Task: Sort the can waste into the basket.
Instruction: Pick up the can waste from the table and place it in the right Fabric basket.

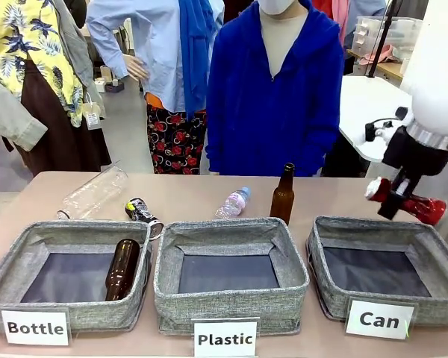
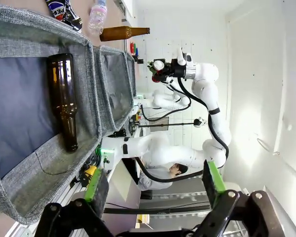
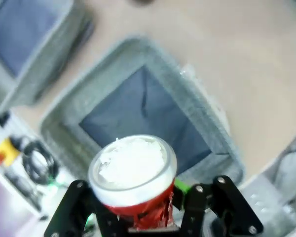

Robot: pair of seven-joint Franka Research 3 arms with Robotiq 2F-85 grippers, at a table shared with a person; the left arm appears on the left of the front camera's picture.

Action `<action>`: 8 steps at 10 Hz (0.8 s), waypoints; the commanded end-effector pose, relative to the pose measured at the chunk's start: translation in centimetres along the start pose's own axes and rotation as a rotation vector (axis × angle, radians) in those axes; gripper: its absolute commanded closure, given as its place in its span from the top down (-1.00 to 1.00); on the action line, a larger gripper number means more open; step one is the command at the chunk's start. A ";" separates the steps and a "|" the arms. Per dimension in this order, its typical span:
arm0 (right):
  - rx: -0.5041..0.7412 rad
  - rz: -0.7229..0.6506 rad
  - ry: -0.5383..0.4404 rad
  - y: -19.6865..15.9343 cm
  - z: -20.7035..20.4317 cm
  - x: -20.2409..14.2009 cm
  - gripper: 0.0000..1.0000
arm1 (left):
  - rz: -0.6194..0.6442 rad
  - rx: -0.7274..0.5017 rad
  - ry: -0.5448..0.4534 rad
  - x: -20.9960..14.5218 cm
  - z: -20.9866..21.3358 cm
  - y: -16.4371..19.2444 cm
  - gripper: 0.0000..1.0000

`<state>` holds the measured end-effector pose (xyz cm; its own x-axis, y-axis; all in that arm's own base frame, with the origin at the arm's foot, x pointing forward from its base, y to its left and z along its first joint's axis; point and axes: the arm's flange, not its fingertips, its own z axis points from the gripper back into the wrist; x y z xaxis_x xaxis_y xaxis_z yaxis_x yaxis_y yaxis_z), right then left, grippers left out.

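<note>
I hold the red can [image 1: 427, 209] clamped in my right gripper [image 1: 395, 201] over the Can basket [image 1: 332, 294], apparently placed for release. My left gripper [image 2: 154, 181] stands wide and empty.

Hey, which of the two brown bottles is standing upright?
The brown bottle on the table behind the Plastic basket stands upright; the other brown bottle lies on its side inside the Bottle basket.
</note>
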<state>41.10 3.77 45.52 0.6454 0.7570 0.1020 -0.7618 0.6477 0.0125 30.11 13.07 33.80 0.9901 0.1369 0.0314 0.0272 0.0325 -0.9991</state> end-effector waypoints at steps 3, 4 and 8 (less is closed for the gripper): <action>0.060 0.312 -0.034 -0.4 -0.6 -2.0 -1.00 | -0.003 -0.008 0.004 -0.3 0.2 -0.2 1.00; 0.058 0.333 -0.031 -0.4 -0.6 -1.8 -1.00 | -0.003 -0.008 0.004 -0.3 0.2 -0.2 1.00; 0.010 0.358 -0.025 -0.7 -1.2 -1.2 -0.43 | -0.003 -0.008 0.004 -0.3 0.2 -0.2 1.00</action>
<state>40.47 2.56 44.37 0.3733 0.9201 0.1186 -0.9270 0.3749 0.0094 30.11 13.07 33.81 0.9901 0.1368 0.0314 0.0272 0.0325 -0.9991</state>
